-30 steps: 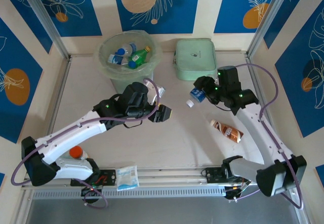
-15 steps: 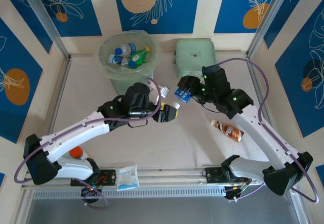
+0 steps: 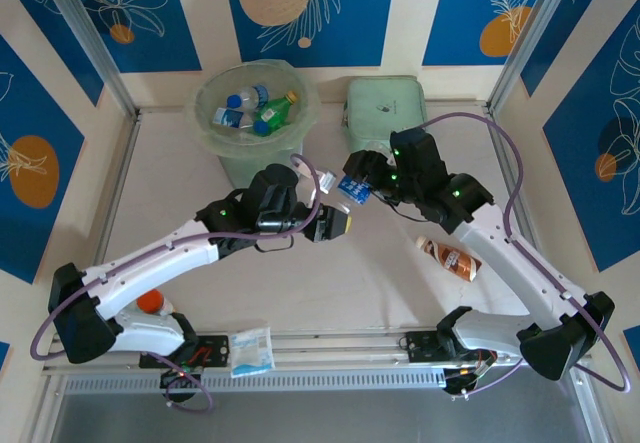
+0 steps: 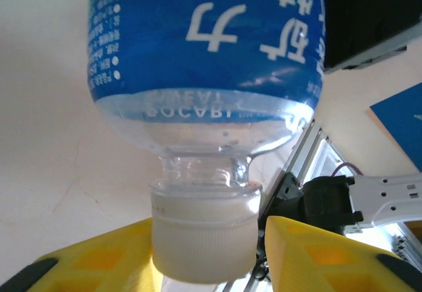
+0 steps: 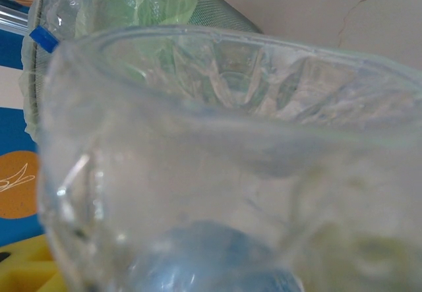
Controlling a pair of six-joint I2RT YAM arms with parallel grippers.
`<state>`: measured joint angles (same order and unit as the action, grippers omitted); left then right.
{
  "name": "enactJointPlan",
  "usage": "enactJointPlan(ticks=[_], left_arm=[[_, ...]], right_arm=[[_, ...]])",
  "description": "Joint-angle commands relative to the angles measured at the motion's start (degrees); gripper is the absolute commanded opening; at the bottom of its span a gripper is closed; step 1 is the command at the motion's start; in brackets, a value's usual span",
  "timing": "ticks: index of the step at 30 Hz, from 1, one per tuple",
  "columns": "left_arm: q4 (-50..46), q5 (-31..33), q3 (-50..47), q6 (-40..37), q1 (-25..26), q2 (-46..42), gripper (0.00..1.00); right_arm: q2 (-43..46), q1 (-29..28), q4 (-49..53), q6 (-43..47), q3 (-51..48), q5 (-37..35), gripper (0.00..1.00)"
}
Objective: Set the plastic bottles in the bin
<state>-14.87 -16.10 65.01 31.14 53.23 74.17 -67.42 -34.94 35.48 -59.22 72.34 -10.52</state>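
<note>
One bin (image 3: 238,166) is standing at the back, and at least three bottles (image 3: 272,113) are lying in it. Outside it, one blue-labelled bottle (image 3: 352,189), one brown-labelled bottle (image 3: 448,259), one orange cap (image 3: 150,301), one mint-green case (image 3: 386,115) and one printed packet (image 3: 250,351) are showing.

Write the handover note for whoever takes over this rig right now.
Right hand: shut on the blue-label bottle, held up between the two arms.
Left hand: its fingers sit either side of that bottle's white cap; a firm grip is not clear.
Done: several bottles lie in the bin.
Left: the blue-label bottle, the brown-label bottle lying by the right arm, and what looks like an orange-capped bottle at the left arm's base.
</note>
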Motion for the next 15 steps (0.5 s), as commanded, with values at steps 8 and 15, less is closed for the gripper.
enactJointPlan(ticks=[8, 15], left_arm=[[1.04, 0.07, 0.67, -0.74, 0.66, 0.04, 0.2], [-0.06, 1.89, 0.84, -1.81, 0.65, -0.6, 0.13]], right_arm=[[-0.08, -0.66, -0.59, -0.96, 1.31, -0.46, 0.64], [-0.08, -0.66, -0.37, -1.02, 1.56, -0.9, 0.66]])
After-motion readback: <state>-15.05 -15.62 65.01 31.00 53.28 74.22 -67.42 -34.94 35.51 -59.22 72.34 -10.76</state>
